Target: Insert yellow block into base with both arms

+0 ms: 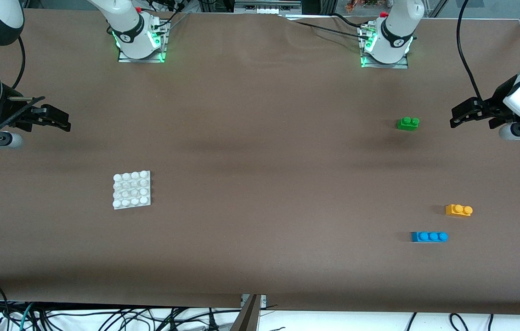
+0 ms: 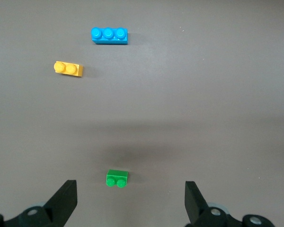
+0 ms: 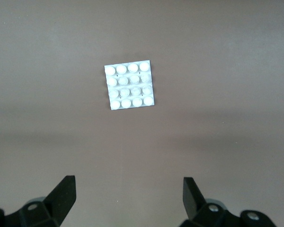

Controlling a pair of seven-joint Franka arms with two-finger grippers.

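Along the table's edge nearest the front camera, dark cables (image 1: 104, 317) trail over a pale floor just below the brown cover sheet (image 1: 260, 151), which is matte and lies smooth across the whole table. No brand, label or writing can be read on any object.

Nearest the camera on the sheet lies a blue three-stud brick (image 1: 429, 236), toward the left arm's end of the table. Just beside it and slightly farther from the camera sits the yellow block (image 1: 459, 210), studs up, apart from the blue brick and untouched. The base (image 1: 132, 189) lies flat toward the right arm's end, well apart from the yellow block, its studs bare.

Farther from the camera, a green two-stud brick (image 1: 408, 123) rests alone near the left gripper (image 1: 457, 120). That gripper hangs above the sheet at the left arm's end, its fingers spread wide and holding nothing; its wrist view shows the green brick between the parted fingertips (image 2: 66, 198). The right gripper (image 1: 65, 125) hangs over the sheet at the right arm's end, likewise spread and empty.

Farthest from the camera, the two arm bases (image 1: 140, 43) stand on metal plates with green lights glowing.
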